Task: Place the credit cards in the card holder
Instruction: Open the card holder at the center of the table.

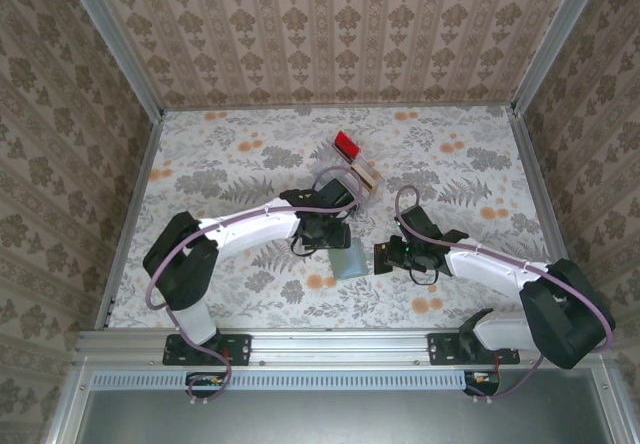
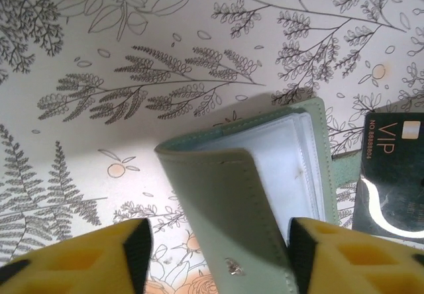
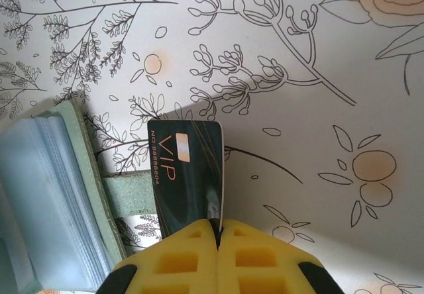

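Note:
The sage green card holder (image 1: pixel 350 261) lies open on the table between the arms, its clear inner sleeves (image 2: pixel 285 155) showing. One cover flap (image 2: pixel 225 201) stands up between the fingers of my left gripper (image 2: pixel 218 253). The right finger is at the flap's edge and a gap remains on the left side, so the jaws are open. My right gripper (image 3: pixel 217 231) is shut on a dark credit card (image 3: pixel 189 175) marked VIP, held on edge just right of the card holder (image 3: pixel 53 195) and over its strap (image 3: pixel 129 198). The same card (image 2: pixel 391 181) shows in the left wrist view.
A clear plastic tray (image 1: pixel 358 176) with a red end piece (image 1: pixel 346 145) stands behind the left gripper (image 1: pixel 325 234), with cards in it. The floral tablecloth (image 1: pixel 480 164) is bounded by metal rails and patterned walls on three sides.

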You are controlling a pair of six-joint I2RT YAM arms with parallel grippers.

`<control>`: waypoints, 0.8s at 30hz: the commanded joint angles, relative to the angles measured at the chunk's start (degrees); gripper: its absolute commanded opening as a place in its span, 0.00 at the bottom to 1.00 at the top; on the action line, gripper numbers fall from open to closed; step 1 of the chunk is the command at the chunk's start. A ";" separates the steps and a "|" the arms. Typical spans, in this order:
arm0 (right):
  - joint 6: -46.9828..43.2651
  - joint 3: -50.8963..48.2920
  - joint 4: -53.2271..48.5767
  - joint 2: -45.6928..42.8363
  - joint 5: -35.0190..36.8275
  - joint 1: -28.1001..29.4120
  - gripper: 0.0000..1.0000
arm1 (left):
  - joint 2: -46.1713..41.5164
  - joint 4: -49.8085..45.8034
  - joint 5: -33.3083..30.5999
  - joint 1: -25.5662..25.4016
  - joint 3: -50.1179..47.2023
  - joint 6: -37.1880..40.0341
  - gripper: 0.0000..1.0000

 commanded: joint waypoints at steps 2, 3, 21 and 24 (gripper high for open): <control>0.56 -0.43 -5.16 1.21 1.76 0.09 0.02 | -1.95 -1.42 -0.63 0.60 -1.18 0.40 0.35; 0.70 -0.35 -4.99 0.73 1.43 0.09 0.02 | -2.20 -1.34 -0.67 0.86 -1.49 0.47 0.32; -2.11 5.98 2.80 -5.46 -10.00 0.70 0.03 | -9.28 9.87 4.44 4.80 -10.10 3.93 0.03; -2.84 6.78 3.30 -2.81 -10.50 1.09 0.03 | -8.96 10.08 4.72 4.83 -10.25 3.90 0.03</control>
